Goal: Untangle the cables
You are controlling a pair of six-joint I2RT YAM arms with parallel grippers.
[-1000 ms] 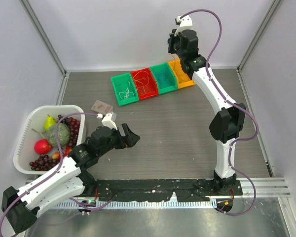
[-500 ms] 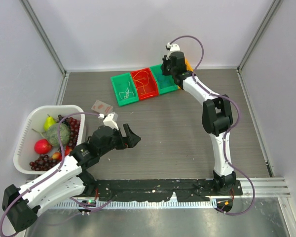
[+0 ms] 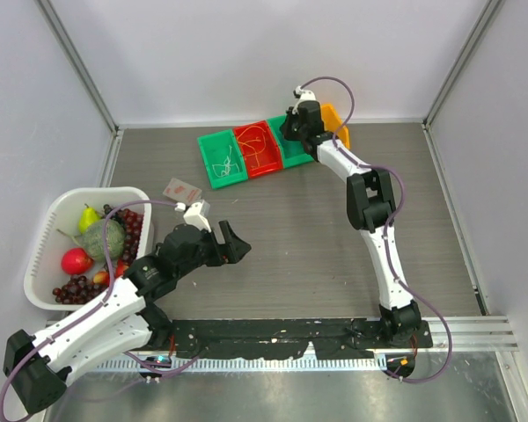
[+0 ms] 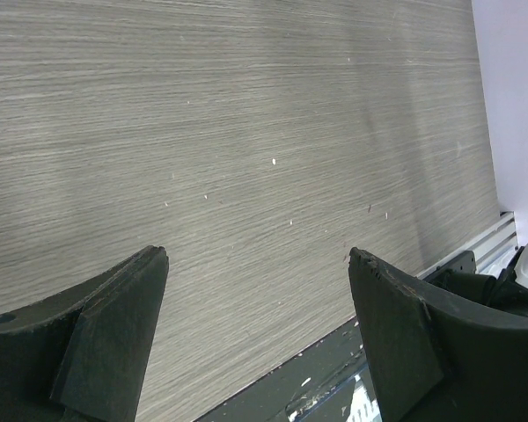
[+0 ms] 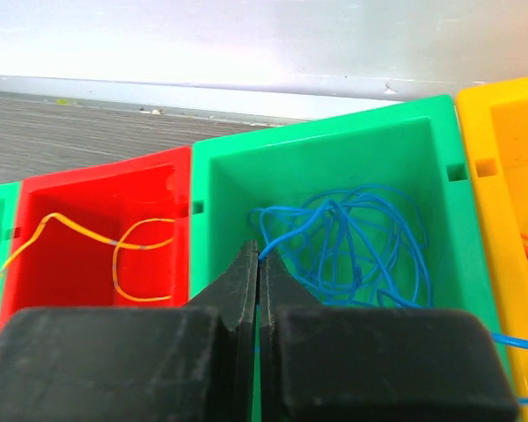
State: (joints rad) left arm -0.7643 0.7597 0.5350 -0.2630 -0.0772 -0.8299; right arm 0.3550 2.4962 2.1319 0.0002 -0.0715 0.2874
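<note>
Four small bins stand in a row at the back. In the right wrist view a tangle of blue cable [image 5: 361, 237] lies in a green bin [image 5: 220, 189]. My right gripper [image 5: 259, 255] is shut on one blue strand at its tips. An orange-yellow cable [image 5: 123, 255] loops in the red bin [image 5: 88, 189] to the left. From above, the right gripper [image 3: 292, 132] hangs over the third bin, and a whitish cable [image 3: 220, 161] lies in the leftmost green bin [image 3: 213, 138]. My left gripper [image 3: 233, 242] is open and empty over bare table [image 4: 255, 259].
A yellow-orange bin [image 5: 510, 158] with an orange wire sits at the right end of the row [image 3: 337, 123]. A white basket [image 3: 46, 229] of fruit stands at the left. A small red card [image 3: 181, 189] lies near it.
My right arm has swung left and down from over the orange bin to the third bin. The left arm has not moved.
</note>
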